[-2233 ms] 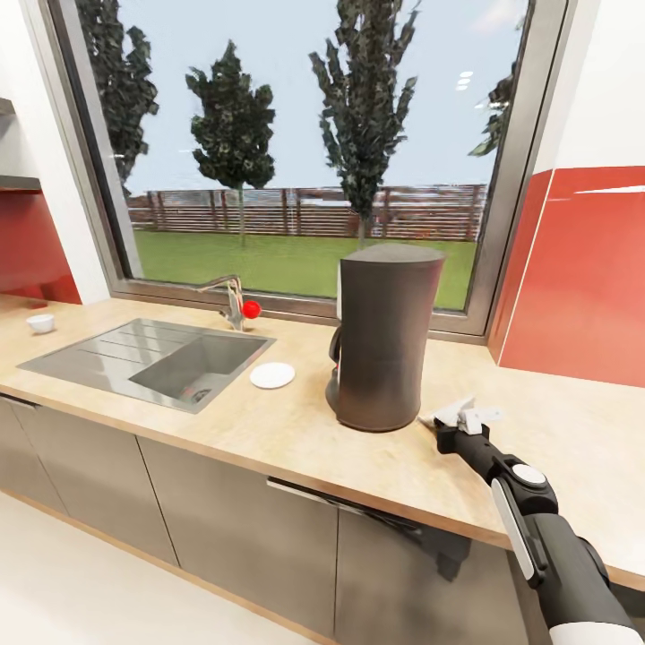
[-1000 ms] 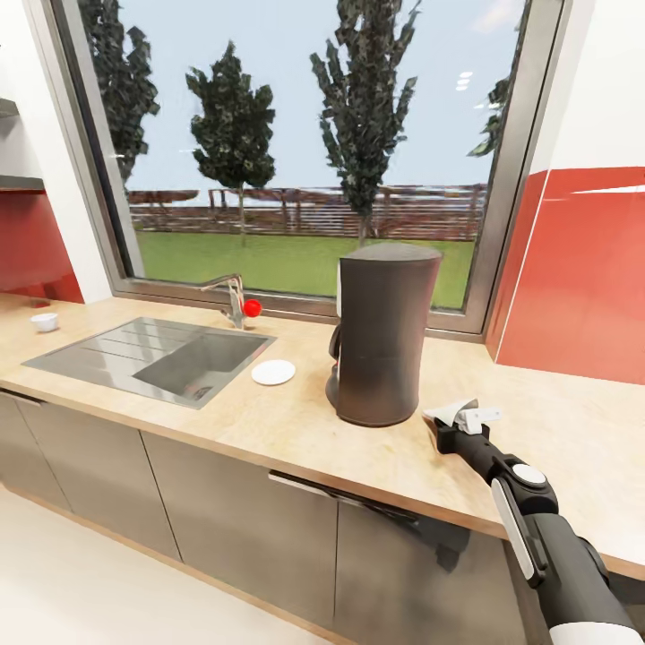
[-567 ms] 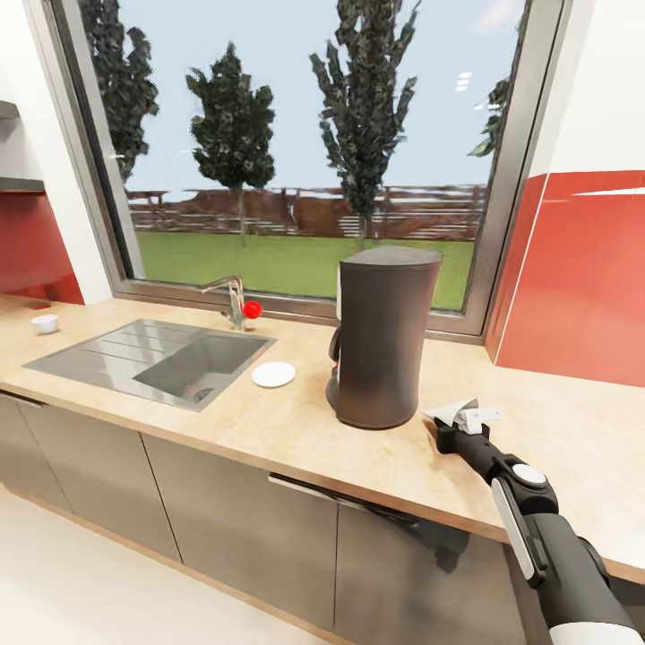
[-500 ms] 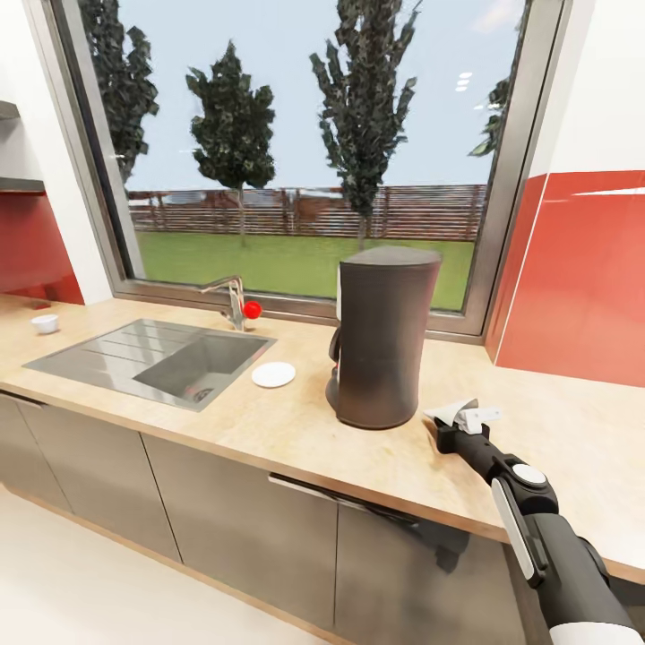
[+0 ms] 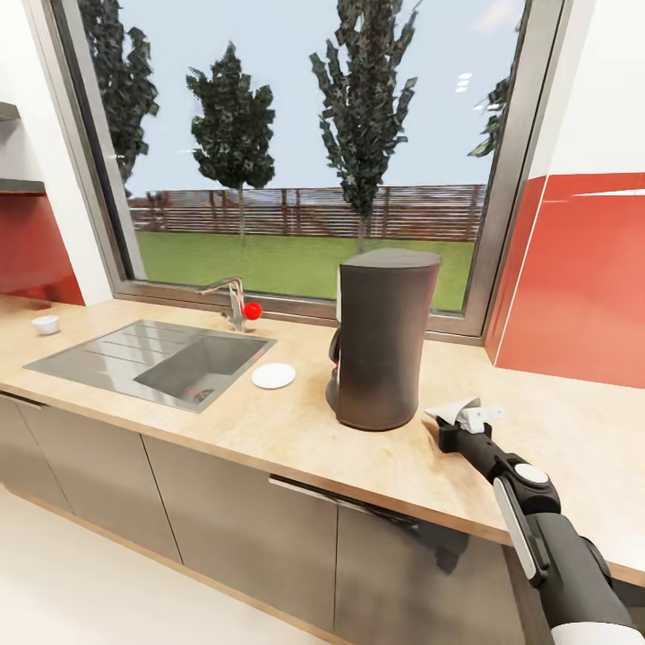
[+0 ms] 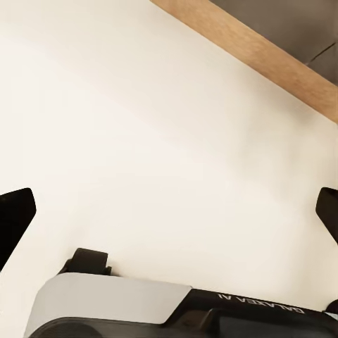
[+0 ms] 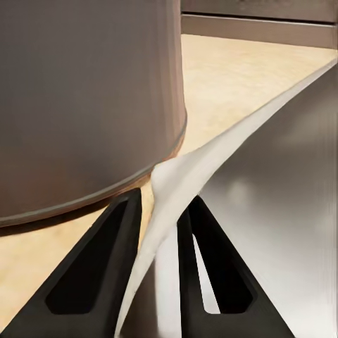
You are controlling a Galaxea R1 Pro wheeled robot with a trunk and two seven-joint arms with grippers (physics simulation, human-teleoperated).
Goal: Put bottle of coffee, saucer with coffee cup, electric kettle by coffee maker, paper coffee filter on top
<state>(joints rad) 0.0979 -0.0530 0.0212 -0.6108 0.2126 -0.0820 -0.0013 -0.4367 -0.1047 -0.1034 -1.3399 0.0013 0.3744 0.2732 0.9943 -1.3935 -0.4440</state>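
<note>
The dark grey coffee maker [image 5: 385, 340] stands on the beige kitchen countertop [image 5: 296, 430] under the window. Just right of its base, my right gripper [image 5: 459, 417] is shut on a white paper coffee filter [image 5: 452, 410], low over the counter. In the right wrist view the black fingers [image 7: 105, 267] pinch the filter [image 7: 211, 155] beside the coffee maker's wall [image 7: 84, 98]. The white saucer [image 5: 273, 375] lies left of the machine, by the sink. The coffee cup [image 5: 45, 323] sits far left. My left gripper [image 6: 169, 211] hangs open over the floor. The bottle of coffee and electric kettle are out of view.
A steel sink [image 5: 152, 358] with a faucet [image 5: 235, 305] and red knob is set into the counter's left half. A red wall panel [image 5: 573, 287] rises at the right. A dark grey shelf edge [image 5: 16, 185] shows far left. Bare counter lies right of the gripper.
The whole picture has shifted slightly, so the camera moved. My right gripper still holds the filter at the same spot beside the coffee maker.
</note>
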